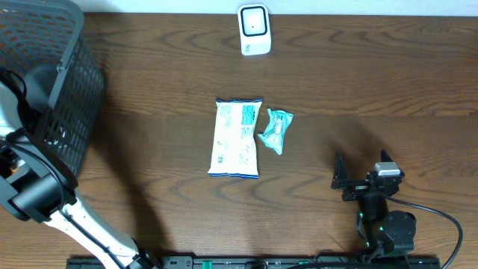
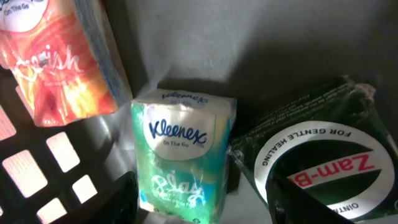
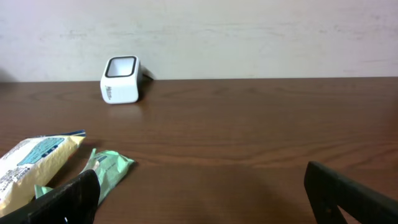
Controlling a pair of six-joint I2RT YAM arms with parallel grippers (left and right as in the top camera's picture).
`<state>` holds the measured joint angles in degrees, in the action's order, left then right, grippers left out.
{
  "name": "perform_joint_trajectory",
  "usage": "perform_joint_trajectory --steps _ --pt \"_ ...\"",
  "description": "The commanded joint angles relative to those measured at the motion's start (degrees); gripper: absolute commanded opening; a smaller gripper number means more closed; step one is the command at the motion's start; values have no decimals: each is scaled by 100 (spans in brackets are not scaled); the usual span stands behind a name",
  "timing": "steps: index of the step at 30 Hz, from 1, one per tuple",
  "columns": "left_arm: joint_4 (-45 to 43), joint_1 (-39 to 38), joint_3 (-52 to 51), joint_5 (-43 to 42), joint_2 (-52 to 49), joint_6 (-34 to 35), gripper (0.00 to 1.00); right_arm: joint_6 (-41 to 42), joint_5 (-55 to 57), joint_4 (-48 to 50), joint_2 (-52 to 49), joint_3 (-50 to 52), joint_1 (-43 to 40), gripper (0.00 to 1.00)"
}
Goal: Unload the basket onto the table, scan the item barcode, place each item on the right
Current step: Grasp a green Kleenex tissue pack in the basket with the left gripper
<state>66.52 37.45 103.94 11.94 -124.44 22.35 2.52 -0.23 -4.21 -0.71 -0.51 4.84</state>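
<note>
While my left gripper [image 2: 199,190] hangs spread, the Kleenex pack [image 2: 183,146] sits between its jaws; right gripper [image 3: 202,196] gapes wide.

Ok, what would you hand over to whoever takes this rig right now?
The left gripper is open, down in the basket, jaws either side of the Kleenex pack, not gripping.
The right gripper is open, empty, raised over the table.
The scanner is at the far edge; snack bag and teal packet mid-table.
Nothing held yet. Left: grip the pack, lift, show its barcode to the scanner.
</note>
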Motion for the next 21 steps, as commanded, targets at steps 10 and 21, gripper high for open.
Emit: perform_joint_trajectory --steps 10,21 --pt "-223 26 -595 13 -2 116 54 -44 -11 -9 33 22 46 99" --pt "-520 26 -918 13 -2 114 39 -44 -11 -9 33 22 46 99"
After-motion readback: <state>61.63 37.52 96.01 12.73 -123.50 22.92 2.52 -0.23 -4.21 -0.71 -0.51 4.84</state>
